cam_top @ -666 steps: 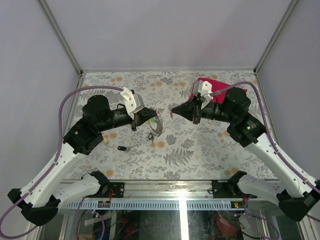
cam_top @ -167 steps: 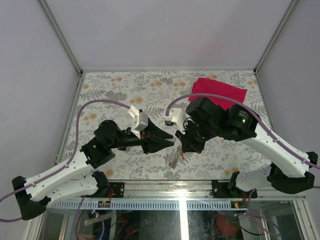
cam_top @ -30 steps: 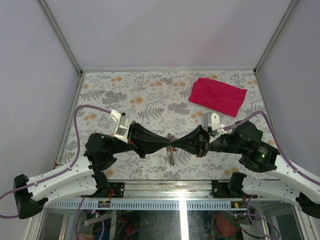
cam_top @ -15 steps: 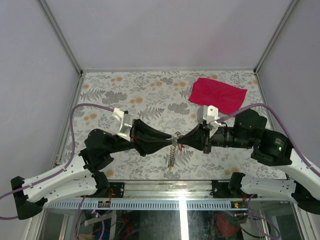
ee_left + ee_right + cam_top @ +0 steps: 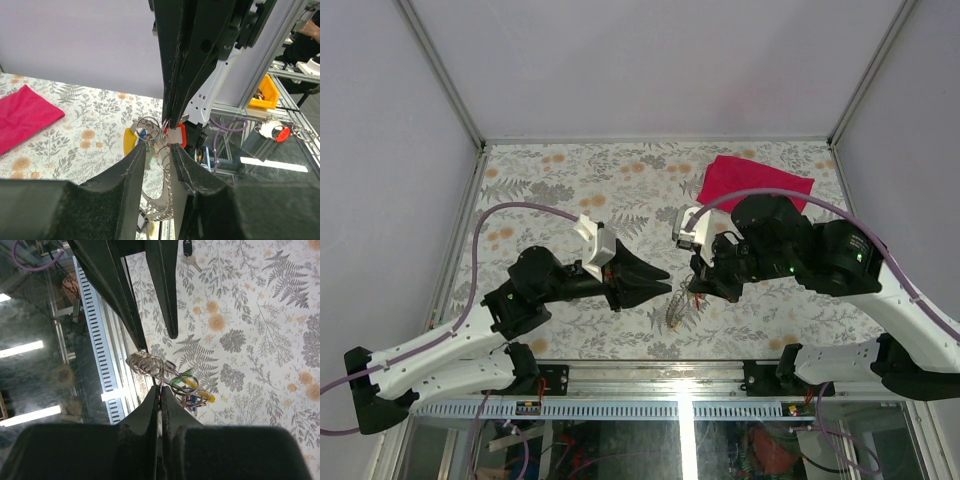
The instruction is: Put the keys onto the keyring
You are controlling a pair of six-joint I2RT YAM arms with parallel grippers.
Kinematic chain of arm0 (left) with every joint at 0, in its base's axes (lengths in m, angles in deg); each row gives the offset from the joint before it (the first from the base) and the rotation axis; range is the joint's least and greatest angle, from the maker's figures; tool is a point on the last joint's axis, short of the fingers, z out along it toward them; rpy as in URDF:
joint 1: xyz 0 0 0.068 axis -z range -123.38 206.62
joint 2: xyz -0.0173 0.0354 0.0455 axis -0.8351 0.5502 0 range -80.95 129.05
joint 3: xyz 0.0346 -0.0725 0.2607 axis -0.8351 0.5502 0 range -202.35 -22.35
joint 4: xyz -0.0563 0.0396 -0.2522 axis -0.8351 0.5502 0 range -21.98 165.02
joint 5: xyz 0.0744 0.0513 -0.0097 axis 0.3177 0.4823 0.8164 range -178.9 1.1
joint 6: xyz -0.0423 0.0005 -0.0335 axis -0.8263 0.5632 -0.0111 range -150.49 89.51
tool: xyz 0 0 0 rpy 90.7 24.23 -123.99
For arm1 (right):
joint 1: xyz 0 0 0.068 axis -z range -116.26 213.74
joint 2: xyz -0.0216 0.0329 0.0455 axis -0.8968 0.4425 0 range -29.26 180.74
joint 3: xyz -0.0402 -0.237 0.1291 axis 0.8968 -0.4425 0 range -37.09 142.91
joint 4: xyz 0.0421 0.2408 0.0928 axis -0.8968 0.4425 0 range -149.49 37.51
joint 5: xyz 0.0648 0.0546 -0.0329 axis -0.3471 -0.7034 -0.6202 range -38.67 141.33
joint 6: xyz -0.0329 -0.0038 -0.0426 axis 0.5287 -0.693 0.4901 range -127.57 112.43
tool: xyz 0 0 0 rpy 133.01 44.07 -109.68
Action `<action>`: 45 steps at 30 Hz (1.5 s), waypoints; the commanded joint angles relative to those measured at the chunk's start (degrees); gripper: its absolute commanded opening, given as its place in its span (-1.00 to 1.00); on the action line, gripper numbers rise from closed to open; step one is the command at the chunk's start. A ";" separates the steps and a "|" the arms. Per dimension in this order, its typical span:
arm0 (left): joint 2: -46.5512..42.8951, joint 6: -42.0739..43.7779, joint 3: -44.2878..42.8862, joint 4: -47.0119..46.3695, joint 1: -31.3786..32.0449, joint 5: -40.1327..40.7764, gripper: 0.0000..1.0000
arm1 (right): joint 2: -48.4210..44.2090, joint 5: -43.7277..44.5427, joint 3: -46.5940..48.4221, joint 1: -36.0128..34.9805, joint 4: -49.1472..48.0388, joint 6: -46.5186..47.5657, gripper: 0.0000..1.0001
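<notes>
The keyring (image 5: 677,312), silvery coils bundled with yellow, blue and green tags, hangs in mid-air over the table's near middle. My right gripper (image 5: 692,288) is shut on a thin metal ring at the top of that bundle. In the right wrist view the ring coils (image 5: 145,363) sit just beyond the shut right gripper (image 5: 159,388). My left gripper (image 5: 670,281) faces it from the left, jaws slightly apart. In the left wrist view the left gripper's tips stop short of the dangling metal strand. A small black key (image 5: 186,249) lies on the table.
A red cloth (image 5: 755,183) lies at the back right of the floral tabletop (image 5: 570,180). The metal rail of the table's near edge (image 5: 680,370) runs just below the hanging bundle. Grey walls enclose three sides.
My left gripper has opened and moved towards the table's near edge. The right arm has swung towards the near edge, carrying the keyring, which now dangles from it.
</notes>
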 commanded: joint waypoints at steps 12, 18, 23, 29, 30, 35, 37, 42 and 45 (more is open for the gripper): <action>3.75 2.92 -3.56 1.23 0.73 -4.50 -0.45 | 7.34 -2.21 9.66 -0.12 9.87 1.74 -1.00; 5.05 3.32 -4.50 1.94 1.23 -5.38 -0.45 | 7.81 -3.12 9.74 -0.08 9.37 1.84 -1.00; 6.02 3.88 -4.86 2.64 1.68 -5.20 -0.46 | 7.82 -3.95 9.72 -0.12 9.21 1.93 -1.00; 6.75 4.36 -5.64 3.32 2.00 -5.18 -0.53 | 7.21 -4.18 9.33 -0.08 8.57 1.82 -1.00; 6.90 4.48 -5.71 3.42 2.03 -5.21 -0.54 | 7.20 -4.23 9.18 -0.09 8.49 1.82 -1.00; 7.22 4.57 -5.99 3.79 2.33 -5.24 -0.62 | 7.04 -4.36 8.63 -0.13 8.01 1.94 -1.00; 7.37 4.67 -6.06 3.84 2.47 -5.49 -0.74 | 6.87 -4.41 8.24 -0.08 7.58 1.91 -1.00; 8.04 4.89 -6.49 4.67 2.73 -6.35 -0.83 | 6.67 -4.41 8.00 -0.13 7.14 1.83 -1.00; 8.49 5.25 -6.96 5.62 2.92 -6.95 -0.99 | 6.59 -4.34 7.93 -0.10 7.07 1.92 -1.00</action>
